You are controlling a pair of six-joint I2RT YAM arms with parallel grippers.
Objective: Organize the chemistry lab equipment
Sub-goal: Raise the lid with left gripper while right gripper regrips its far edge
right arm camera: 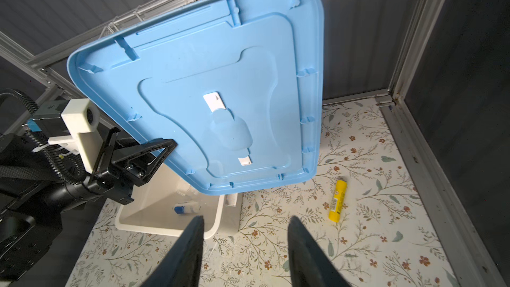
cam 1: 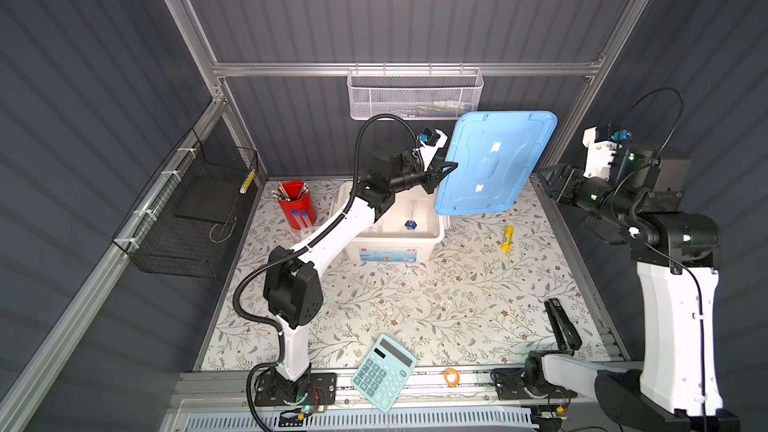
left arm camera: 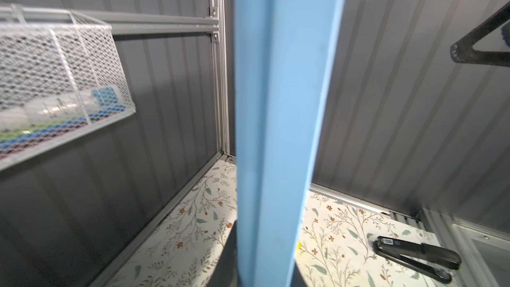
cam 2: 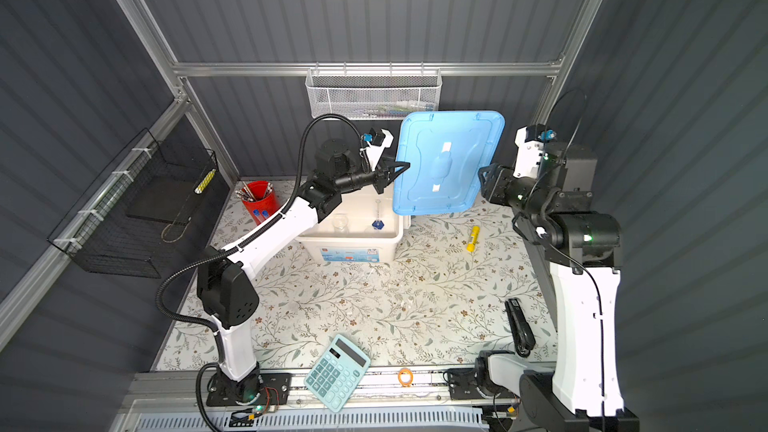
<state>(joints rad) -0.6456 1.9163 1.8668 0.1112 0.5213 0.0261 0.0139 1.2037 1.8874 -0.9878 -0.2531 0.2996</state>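
Slim cylinder [cam 1: 410,223], blue hexagonal foot: inside white bin [cam 1: 434,243], near clear beaker [cam 2: 340,222] (upright or tilted, cannot tell). Two blue-capped test tubes [cam 1: 304,221]: side by side, just before red cup [cam 1: 297,203]. Small clear pieces [cam 1: 409,274]: faint, scattered on floral mat [cam 1: 374,309] before bin.

A teal calculator [cam 1: 383,371] lies askew at the front edge of the floral-covered table [cam 1: 415,309], partly over the metal rail. A small roll of orange tape sits on that rail just to its right. A black stapler [cam 1: 562,324] lies near the table's right edge, and a yellow glue stick [cam 1: 507,238] lies farther back, right of an open white storage bin [cam 1: 395,249]. A blue lid [cam 1: 494,164] stands tilted in the air above the bin's right side. A red cup [cam 1: 296,205] of pens stands at the back left. A white mesh basket [cam 1: 374,101] hangs on the back rail, and a black wire basket [cam 1: 166,251] on the left wall.
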